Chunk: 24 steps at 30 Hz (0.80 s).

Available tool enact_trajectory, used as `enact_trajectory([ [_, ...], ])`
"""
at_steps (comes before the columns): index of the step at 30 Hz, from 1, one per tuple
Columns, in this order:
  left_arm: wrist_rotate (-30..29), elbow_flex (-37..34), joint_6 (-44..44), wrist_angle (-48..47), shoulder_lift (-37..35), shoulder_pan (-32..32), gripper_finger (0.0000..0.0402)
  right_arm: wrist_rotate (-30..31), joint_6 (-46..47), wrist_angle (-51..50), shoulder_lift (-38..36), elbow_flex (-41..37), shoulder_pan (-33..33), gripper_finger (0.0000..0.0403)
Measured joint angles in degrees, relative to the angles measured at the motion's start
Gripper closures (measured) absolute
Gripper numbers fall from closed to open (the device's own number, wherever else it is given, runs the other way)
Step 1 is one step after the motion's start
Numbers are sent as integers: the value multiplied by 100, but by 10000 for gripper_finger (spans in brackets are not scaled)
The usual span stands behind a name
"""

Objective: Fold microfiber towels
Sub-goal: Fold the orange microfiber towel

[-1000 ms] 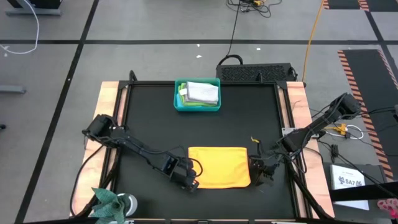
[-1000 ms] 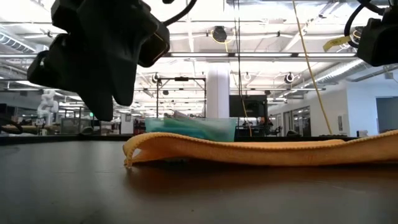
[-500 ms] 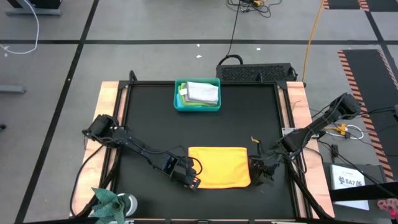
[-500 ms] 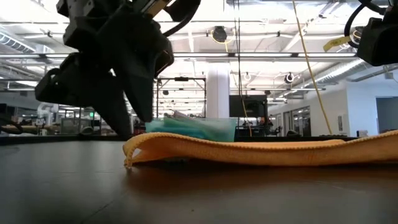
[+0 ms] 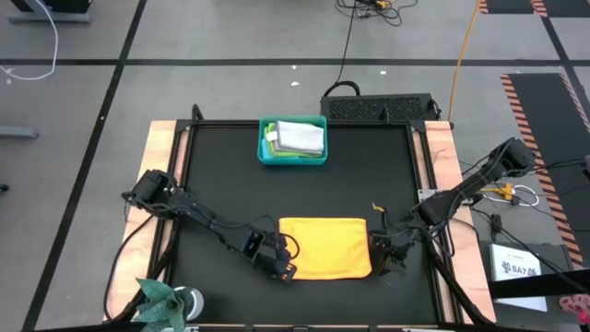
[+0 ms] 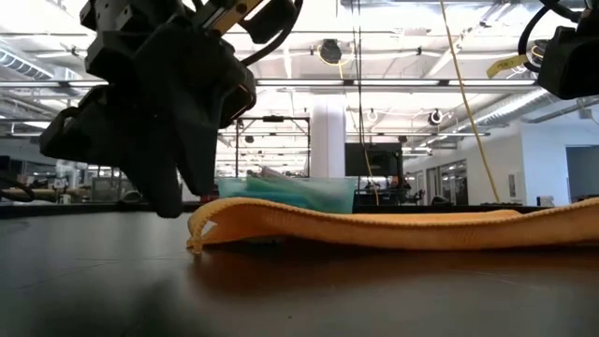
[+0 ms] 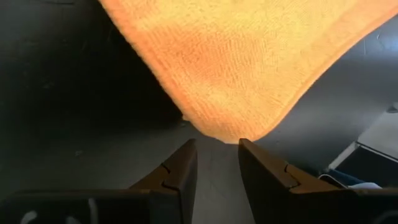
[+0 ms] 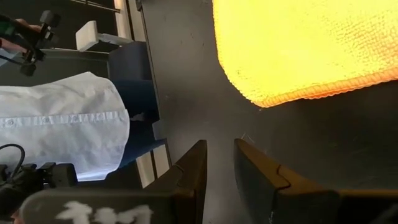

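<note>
Right now the orange-yellow towel (image 5: 324,247) lies spread flat on the black table (image 5: 221,175), and everything else can be placed from it. Its edges are folded double, rounded and thick in the low view (image 6: 374,227), where one end curls up slightly off the table. The left gripper (image 5: 286,269) sits at the towel's corner on the left arm's side, the one nearest the table's front edge; in the left wrist view its two dark fingers (image 7: 180,177) stand a narrow gap apart with nothing between them, and the towel's corner (image 7: 230,134) lies just ahead of the tips without being pinched. The right gripper (image 5: 387,265) hangs just beside the towel's opposite front corner; in the right wrist view its fingers (image 8: 255,171) are likewise slightly apart, empty, and short of the cloth's rounded edge (image 8: 298,56). Beyond the towel, toward the far edge of the table, stands a teal bin (image 5: 292,141) holding a light grey towel (image 5: 300,136) on top, with a strip of lime green cloth (image 5: 270,138) showing beside it. Past the table in the right wrist view a person in a white shirt (image 8: 68,124) is standing.
</note>
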Motion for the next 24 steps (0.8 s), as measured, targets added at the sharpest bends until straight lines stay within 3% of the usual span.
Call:
enact_trajectory([
  [24,-511,0,4,205,155,73,284,2,0,4,-2,2,0,335],
])
